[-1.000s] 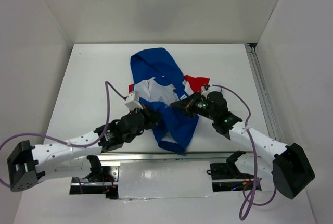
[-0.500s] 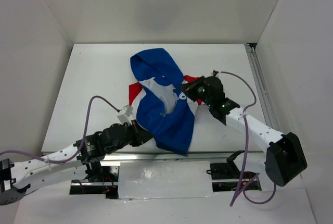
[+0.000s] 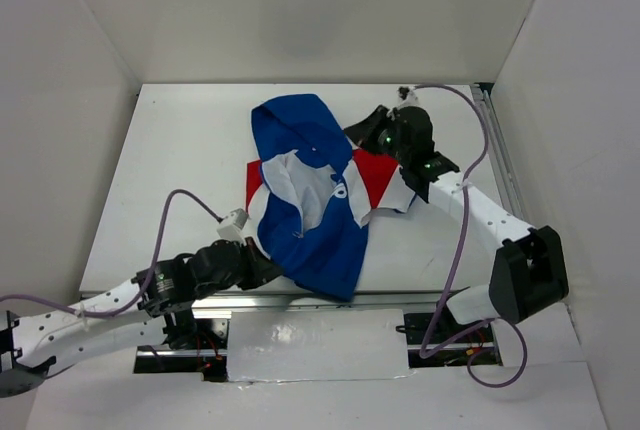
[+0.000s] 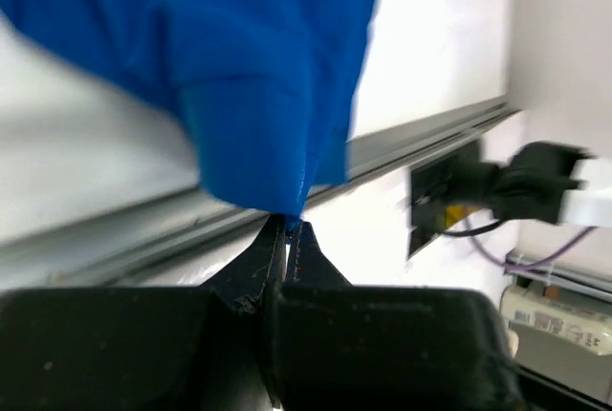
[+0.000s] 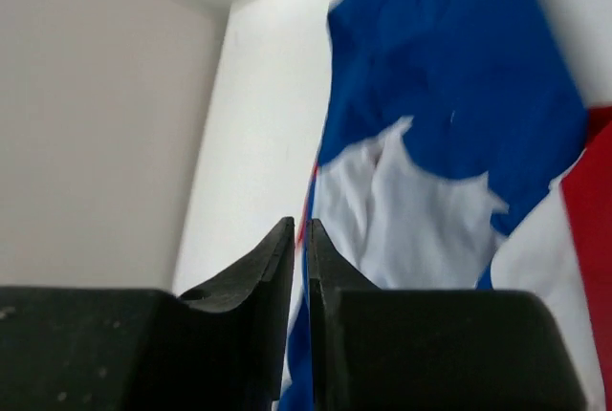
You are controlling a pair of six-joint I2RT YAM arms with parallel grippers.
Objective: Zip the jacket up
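Top view: white table (image 3: 180, 150) boxed in by plain white walls (image 3: 300, 10) on three sides, no marks on them. A metal near rail (image 3: 280, 301) runs along the front edge, and a side rail (image 3: 500, 170) along the R arm's side. The jacket (image 3: 310, 220) lies crumpled abt mid-table: blue hood at its far end, pale lining showing in the middle, red-and-white panel on the R arm's side, hem reaching the near rail. L gripper (image 3: 258, 266) sits at the jacket's near corner on the L arm's side — clamped on blue cloth. R gripper (image 3: 354, 131) is just off the jacket's far edge, beside the hood; can't tell contact from here.

L wrist: L gripper (image 4: 292, 229) is pinched tight on a fold of the jacket (image 4: 258, 76). Beyond the jacket are the near rail (image 4: 421, 134) and bare white table (image 4: 440, 29).

R wrist: R gripper (image 5: 298, 229) has its jaws a narrow slit apart — nothing between them. The jacket (image 5: 459, 115) spreads beyond the tips on the table (image 5: 258, 143), w/ a blank wall (image 5: 96, 124) past the jacket.
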